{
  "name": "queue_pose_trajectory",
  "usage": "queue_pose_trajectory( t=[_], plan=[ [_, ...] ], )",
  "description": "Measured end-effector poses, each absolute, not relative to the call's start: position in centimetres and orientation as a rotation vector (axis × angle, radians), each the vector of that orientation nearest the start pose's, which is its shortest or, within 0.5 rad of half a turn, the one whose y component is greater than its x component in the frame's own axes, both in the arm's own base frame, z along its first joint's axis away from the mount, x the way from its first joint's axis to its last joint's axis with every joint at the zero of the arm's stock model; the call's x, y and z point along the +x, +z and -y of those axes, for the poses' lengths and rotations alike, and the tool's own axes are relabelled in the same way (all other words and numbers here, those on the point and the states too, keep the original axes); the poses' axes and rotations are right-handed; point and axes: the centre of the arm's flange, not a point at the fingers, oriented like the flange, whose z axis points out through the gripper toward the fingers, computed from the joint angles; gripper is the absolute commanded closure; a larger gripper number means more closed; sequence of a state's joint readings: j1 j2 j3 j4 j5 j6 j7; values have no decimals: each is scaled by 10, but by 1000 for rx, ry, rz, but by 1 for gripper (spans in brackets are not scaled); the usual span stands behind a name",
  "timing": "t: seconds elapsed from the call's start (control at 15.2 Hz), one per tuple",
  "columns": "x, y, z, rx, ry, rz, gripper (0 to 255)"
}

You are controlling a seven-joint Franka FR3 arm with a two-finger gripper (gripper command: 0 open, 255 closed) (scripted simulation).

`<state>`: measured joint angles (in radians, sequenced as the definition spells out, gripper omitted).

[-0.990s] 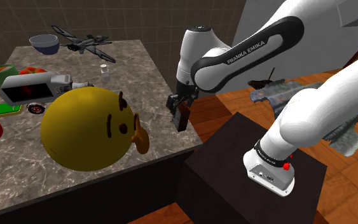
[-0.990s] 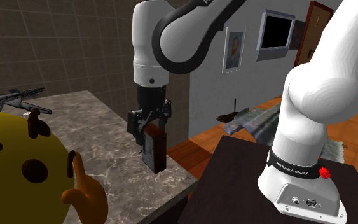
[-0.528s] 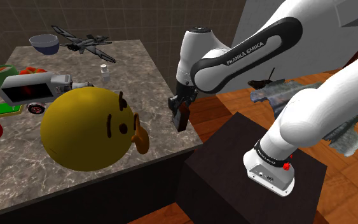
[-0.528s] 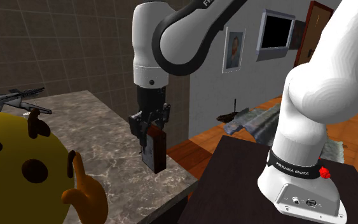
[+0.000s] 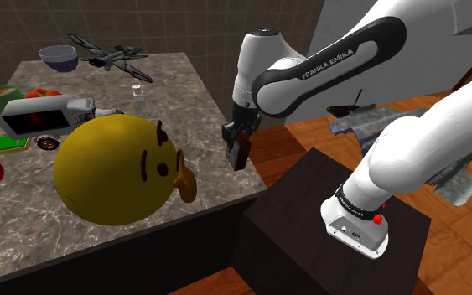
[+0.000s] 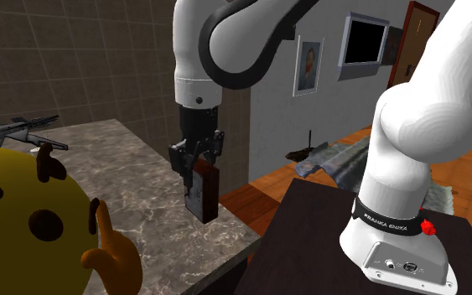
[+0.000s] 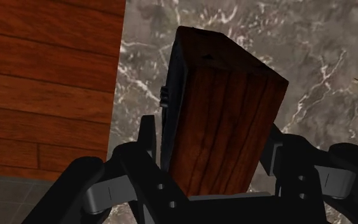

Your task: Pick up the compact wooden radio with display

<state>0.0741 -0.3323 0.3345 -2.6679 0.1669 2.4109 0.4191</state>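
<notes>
Within the pincer, red-brown wood-grain radio, black side perhaps its display

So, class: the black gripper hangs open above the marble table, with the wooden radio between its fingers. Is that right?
Not quite. The gripper is not open. The wrist view shows its fingers shut on the wooden radio, clasping it from both sides. The rest stands: it hangs above the marble table.
</notes>
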Motion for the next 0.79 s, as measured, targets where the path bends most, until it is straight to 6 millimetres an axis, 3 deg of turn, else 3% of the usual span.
queue_pose_trajectory(
  t=[0.79],
  plan=[
    [373, 406, -157, -3100, -87, -226, 255]
  ],
)
